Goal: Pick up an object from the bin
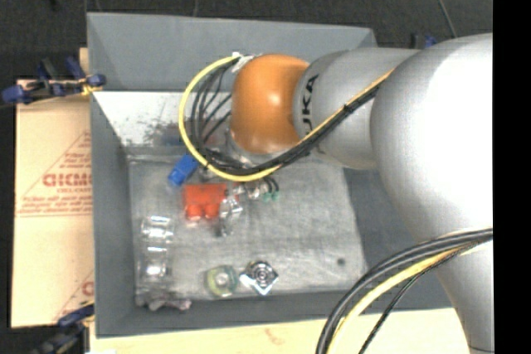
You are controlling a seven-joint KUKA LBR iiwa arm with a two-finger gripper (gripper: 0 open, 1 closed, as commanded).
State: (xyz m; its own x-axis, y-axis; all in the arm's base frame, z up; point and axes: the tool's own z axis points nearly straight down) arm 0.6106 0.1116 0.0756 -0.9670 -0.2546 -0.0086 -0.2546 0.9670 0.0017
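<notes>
Big silver arm fills the right side closest to the lens, reaching over the bin's right wall toward mid-floor, w/ yellow and black cables looping round its orange cover. Under that cover the gripper sits low over the grey metal bin, approx at the centre of the floor, a bit toward the far wall. Its metal tip is just beside, maybe touching, the right side of a red block. Can't tell how far open the tool is, nor whether it has hold of anything; the tip is too small and partly hidden by the wrist. Red block lies flat on the floor, roughly mid-bin, nearer the far wall than the near edge. Blue piece lies just beyond it toward the far-left corner, tilted, close but apart from the block. Small green bit shows right of the gripper, under the arm's edge. Along the left wall: two clear plastic pieces, one mid-way, the other nearer the near-left corner. Grey rag-like scrap sits right in that near-left corner. By the near edge, approx central: a round pale disc and, just beside it on the right, a shiny metal fitting. Dark specks mark the far wall's left part.
</notes>
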